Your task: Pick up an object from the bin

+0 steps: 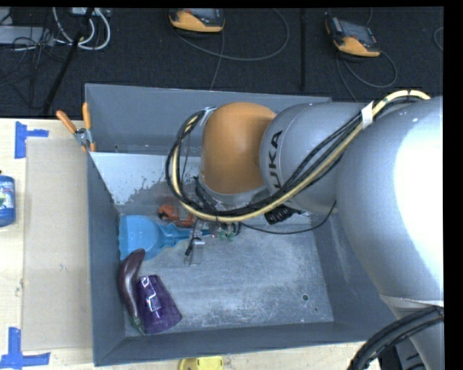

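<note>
Light blue plastic piece [142, 234] is found at the left of the bin [289, 285], its narrow end turned rightward. The jaws are placed just beside that end, low over the floor; their opening cannot be told, nor any contact. A small brown thing [168, 212] is noted just behind. A purple piece [158, 305] and a dark curved piece [129, 278] are seen front left, touching.

**Dark ground and loose cables behind the grey bin [101, 217]**

Beyond the bin's far wall lies a black, finely textured ground [145, 69]. Pale cables [92, 32] coil on it past the bin's far left corner. An orange-and-black object [195, 19] lies past the far wall's middle, and a second orange-and-black object [352, 37] past its right end.
</note>
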### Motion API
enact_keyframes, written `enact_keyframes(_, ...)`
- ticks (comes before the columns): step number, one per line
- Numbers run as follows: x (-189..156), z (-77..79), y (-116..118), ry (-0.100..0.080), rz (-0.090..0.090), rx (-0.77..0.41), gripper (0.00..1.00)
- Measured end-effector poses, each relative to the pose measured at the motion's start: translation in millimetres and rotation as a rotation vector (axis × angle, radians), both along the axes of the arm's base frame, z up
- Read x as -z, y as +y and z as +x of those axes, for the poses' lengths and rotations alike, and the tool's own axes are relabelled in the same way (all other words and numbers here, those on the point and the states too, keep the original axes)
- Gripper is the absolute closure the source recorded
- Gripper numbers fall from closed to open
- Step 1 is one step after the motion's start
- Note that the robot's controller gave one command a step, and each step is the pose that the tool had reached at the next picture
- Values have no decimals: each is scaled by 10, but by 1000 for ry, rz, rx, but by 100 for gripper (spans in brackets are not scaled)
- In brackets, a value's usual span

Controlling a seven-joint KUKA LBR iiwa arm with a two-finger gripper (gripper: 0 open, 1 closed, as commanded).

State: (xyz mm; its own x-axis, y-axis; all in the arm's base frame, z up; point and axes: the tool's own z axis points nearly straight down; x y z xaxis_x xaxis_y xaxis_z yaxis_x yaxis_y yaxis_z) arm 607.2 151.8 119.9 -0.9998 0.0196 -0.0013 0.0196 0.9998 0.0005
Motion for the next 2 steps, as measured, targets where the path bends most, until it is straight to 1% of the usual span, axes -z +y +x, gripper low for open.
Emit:
enact_keyframes(1,433,2,74,0,0,164,100)
enact_keyframes(2,433,2,74,0,0,164,100)
